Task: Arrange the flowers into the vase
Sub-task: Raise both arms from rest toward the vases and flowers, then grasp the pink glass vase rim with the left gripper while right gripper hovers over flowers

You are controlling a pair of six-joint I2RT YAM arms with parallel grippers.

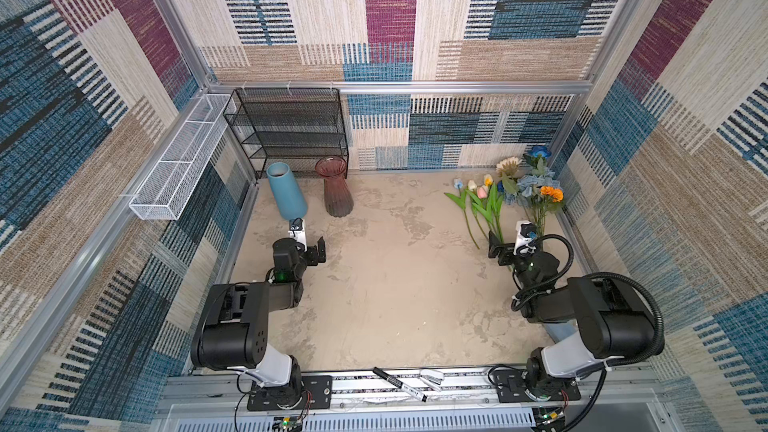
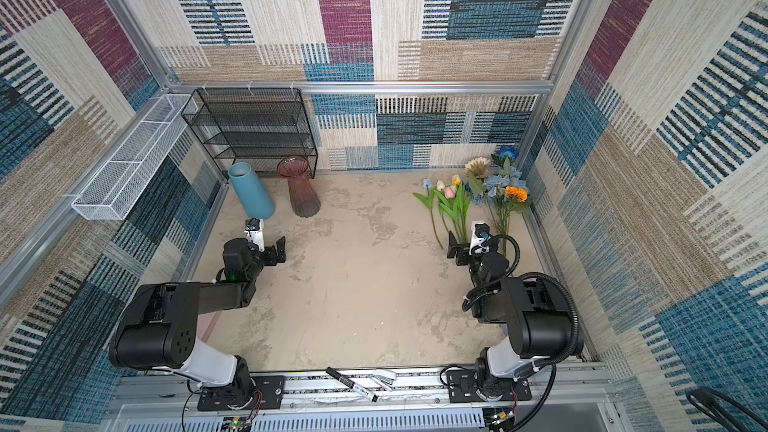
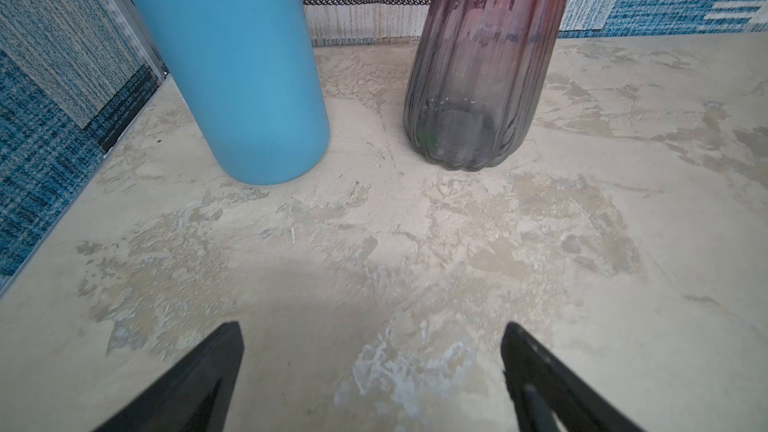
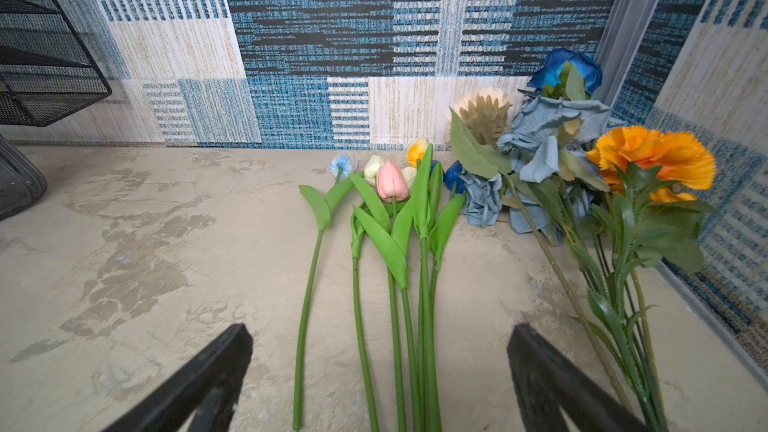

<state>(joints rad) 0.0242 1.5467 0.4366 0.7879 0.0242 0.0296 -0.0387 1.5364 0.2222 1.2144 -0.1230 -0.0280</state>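
Note:
The flowers lie flat at the back right of the table. Several tulips lie side by side. Beside them are a cream sunflower, a dusty-blue bunch, an orange bloom and a deep-blue rose. My right gripper is open just above the tulip stems' ends, empty. A blue vase and a pink ribbed glass vase stand at the back left. Short of them, my left gripper is open over bare table.
A black mesh shelf stands behind the vases against the back wall. A white mesh basket hangs on the left wall. A black marker lies on the front rail. Carpeted walls close in three sides.

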